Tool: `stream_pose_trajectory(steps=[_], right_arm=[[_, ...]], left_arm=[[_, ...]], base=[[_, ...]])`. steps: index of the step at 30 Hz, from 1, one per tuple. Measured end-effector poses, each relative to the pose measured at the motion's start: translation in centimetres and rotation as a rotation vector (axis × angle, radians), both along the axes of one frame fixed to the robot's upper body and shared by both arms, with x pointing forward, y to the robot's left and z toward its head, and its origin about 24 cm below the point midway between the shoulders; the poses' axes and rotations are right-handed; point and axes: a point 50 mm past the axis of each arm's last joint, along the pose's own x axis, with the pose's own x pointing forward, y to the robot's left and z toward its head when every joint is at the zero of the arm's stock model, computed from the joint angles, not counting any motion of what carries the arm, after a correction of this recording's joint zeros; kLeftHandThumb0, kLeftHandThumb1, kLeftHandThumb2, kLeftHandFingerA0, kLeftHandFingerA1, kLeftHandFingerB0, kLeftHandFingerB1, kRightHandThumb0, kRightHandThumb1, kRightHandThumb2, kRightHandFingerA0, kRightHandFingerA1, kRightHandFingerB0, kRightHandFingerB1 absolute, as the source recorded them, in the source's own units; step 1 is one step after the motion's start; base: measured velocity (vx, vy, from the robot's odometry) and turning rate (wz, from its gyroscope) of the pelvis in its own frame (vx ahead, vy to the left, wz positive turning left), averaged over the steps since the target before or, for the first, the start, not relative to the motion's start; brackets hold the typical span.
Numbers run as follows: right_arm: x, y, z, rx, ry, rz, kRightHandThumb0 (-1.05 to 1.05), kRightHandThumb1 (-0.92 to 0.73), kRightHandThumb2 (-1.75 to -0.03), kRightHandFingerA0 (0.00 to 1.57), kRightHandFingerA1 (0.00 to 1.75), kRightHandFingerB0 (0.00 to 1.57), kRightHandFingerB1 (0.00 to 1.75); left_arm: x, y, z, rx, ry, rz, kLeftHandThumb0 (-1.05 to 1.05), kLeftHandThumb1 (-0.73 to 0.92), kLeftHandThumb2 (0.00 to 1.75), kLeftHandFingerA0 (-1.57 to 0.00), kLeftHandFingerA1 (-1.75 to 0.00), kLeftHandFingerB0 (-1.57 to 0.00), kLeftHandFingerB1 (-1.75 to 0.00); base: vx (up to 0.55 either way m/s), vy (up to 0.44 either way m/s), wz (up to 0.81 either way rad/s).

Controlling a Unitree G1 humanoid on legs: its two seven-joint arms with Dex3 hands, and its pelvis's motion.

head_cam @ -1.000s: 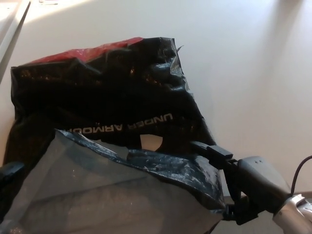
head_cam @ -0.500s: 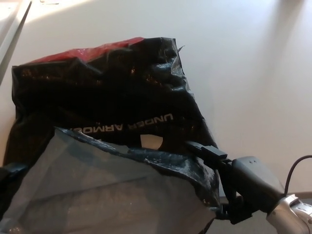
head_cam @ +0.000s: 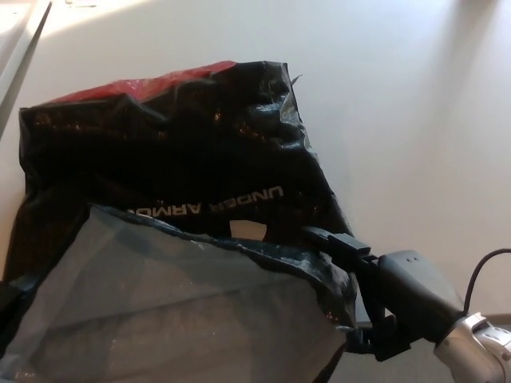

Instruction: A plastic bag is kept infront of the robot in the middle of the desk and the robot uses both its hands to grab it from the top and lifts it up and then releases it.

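The plastic bag [head_cam: 176, 167] fills most of the left and centre of the frame, a glossy black sack with crumpled, creased sides, resting on the pale desk [head_cam: 415, 112]. White lettering [head_cam: 211, 205] runs across its middle, seen upside down from the head view, and a strip of red [head_cam: 144, 84] shows along its far top edge, toward the upper left. Just below the lettering sits a small pale cut-out [head_cam: 249, 230] in the black film. The near mouth of the bag spreads open toward the bottom of the frame, and its inner face [head_cam: 160, 319] looks greyish and translucent, edged by a rumpled dark rim that slopes from the left middle down to the lower right. The right hand [head_cam: 363, 299] comes in from the lower right corner, its grey forearm [head_cam: 419, 295] and a silvery wrist joint [head_cam: 479, 343] leading to black fingers [head_cam: 339, 243] that lie against the right edge of the bag's rim; one finger lies above the rim and another below it, so the hand appears clamped on the plastic there. A thin dark cable [head_cam: 483, 271] loops above the wrist at the right edge. At the lower left edge a dark shape touches the bag, too cut off to identify, so the left hand's state cannot be told.
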Motion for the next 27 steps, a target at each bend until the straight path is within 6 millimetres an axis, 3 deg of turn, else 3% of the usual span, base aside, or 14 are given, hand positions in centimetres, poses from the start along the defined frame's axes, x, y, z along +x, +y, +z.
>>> stream_pose_trajectory(steps=[1,7,8,13,20,22,27], right_arm=[[0.0,0.0,0.0,0.0,0.001,-0.001,-0.68,-0.43,-0.58,0.83,1.75,0.13,0.12],[0.0,-0.1,-0.2,0.001,0.002,-0.005,-0.68,-0.43,-0.58,0.84,1.75,0.13,0.12],[0.0,-0.1,-0.2,0.001,0.002,-0.006,-0.73,-0.46,-0.76,1.04,1.54,0.16,0.12],[0.0,-0.1,-0.2,0.002,0.001,-0.006,-0.78,-0.48,-0.76,1.05,1.57,0.19,0.06],[0.1,0.1,-0.1,0.007,-0.002,-0.005,-0.74,-0.46,-0.75,1.04,1.56,0.18,0.12],[0.1,0.1,-0.1,0.009,-0.002,-0.004,-0.77,-0.47,-0.74,1.05,1.59,0.19,0.09],[0.1,0.4,-0.1,0.022,0.0,-0.006,-0.77,-0.47,-0.75,1.1,1.6,0.19,0.09]], left_arm=[[-0.1,0.1,-0.1,0.001,0.002,0.004,-0.32,0.37,0.56,-1.1,-1.52,-0.1,-0.33],[-0.9,1.1,-0.1,0.028,0.025,0.024,-0.34,0.37,0.57,-1.08,-1.49,-0.09,-0.32],[-1.0,1.2,-0.1,0.033,0.026,0.027,-0.32,0.36,0.57,-1.11,-1.45,-0.08,-0.3],[-1.4,1.9,-0.1,0.045,0.034,0.047,-0.31,0.37,0.57,-1.06,-1.54,-0.08,-0.33],[-1.4,1.7,-0.4,0.016,0.028,0.055,-0.33,0.38,0.59,-1.13,-1.37,-0.09,-0.3],[-1.2,1.5,-0.4,0.002,0.023,0.055,-0.28,0.37,0.59,-1.09,-1.45,-0.1,-0.26],[-0.6,0.9,-0.4,-0.052,-0.001,0.061,-0.32,0.38,0.6,-1.12,-1.39,-0.08,-0.27]], base=[[0.0,0.0,0.0],[0.0,0.0,0.0],[0.0,0.0,0.0],[0.0,0.0,0.0],[0.0,0.0,0.0],[0.0,0.0,0.0],[0.0,0.0,0.0]])
